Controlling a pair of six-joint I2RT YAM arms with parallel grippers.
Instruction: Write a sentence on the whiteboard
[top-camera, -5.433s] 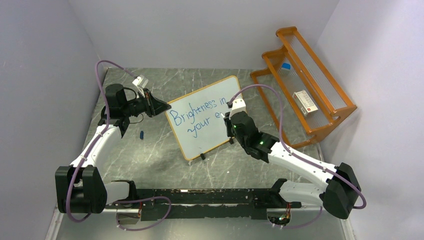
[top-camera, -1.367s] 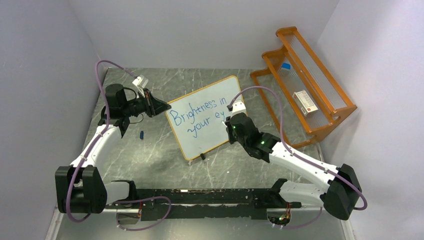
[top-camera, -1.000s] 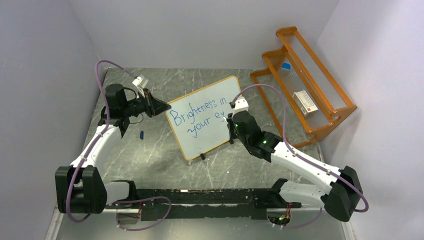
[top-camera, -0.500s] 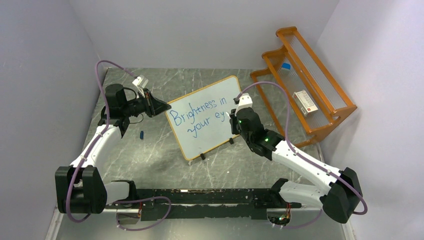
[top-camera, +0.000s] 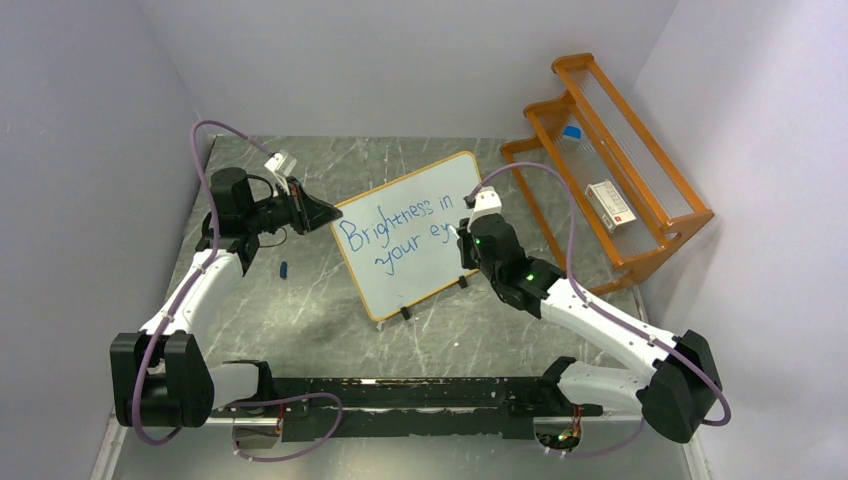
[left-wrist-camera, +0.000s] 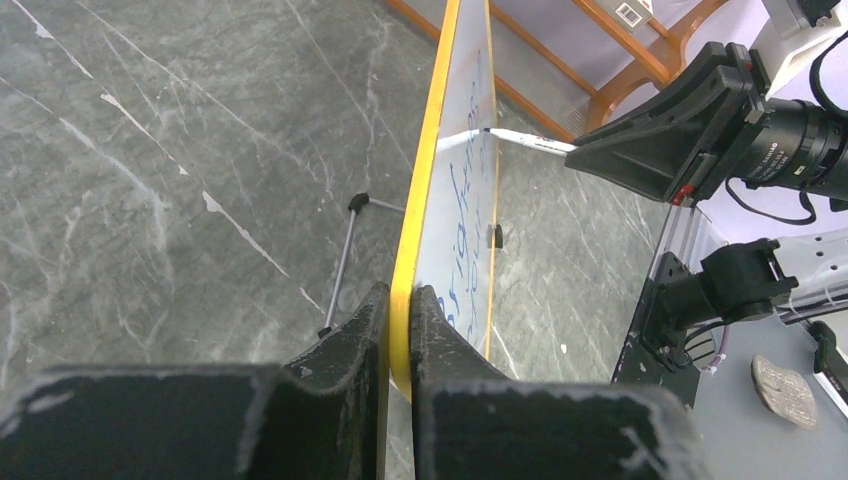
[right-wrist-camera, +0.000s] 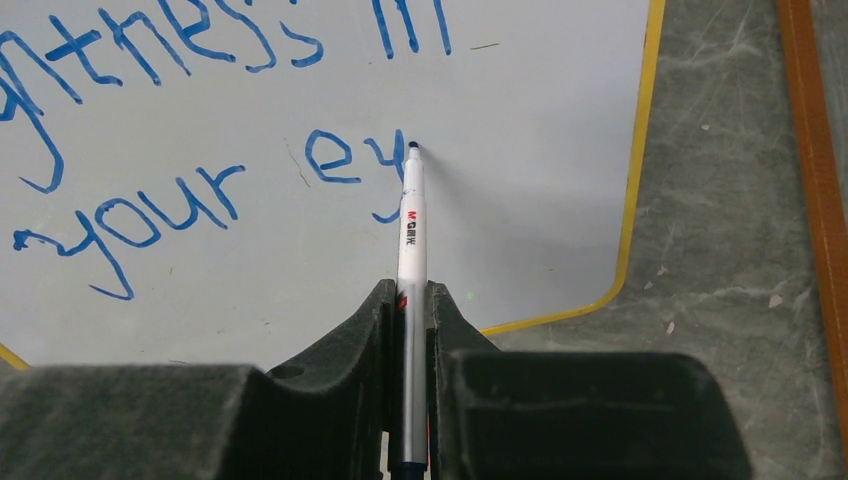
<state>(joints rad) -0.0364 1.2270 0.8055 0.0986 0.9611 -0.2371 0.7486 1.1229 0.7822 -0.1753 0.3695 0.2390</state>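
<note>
The whiteboard (top-camera: 412, 278) stands tilted on the marble table, its orange frame edge-on in the left wrist view (left-wrist-camera: 441, 160). My left gripper (top-camera: 333, 214) (left-wrist-camera: 400, 303) is shut on the frame's left edge. The sentence (top-camera: 393, 232) in blue reads "Brightness in" over "your ey" (right-wrist-camera: 150, 215). My right gripper (top-camera: 463, 234) (right-wrist-camera: 407, 296) is shut on a white marker (right-wrist-camera: 410, 225). The marker's tip touches the board just right of the "y". That marker (left-wrist-camera: 528, 143) also shows meeting the board face in the left wrist view.
An orange wooden rack (top-camera: 640, 170) stands at the back right with a white box (top-camera: 610, 205) and a blue-capped item (top-camera: 571, 133) on it. A small blue cap (top-camera: 284, 270) lies on the table left of the board. Walls close in on the sides.
The right gripper has moved the marker up and to the right across the board, and a "y" now follows the "e". The left arm and the board have not moved.
</note>
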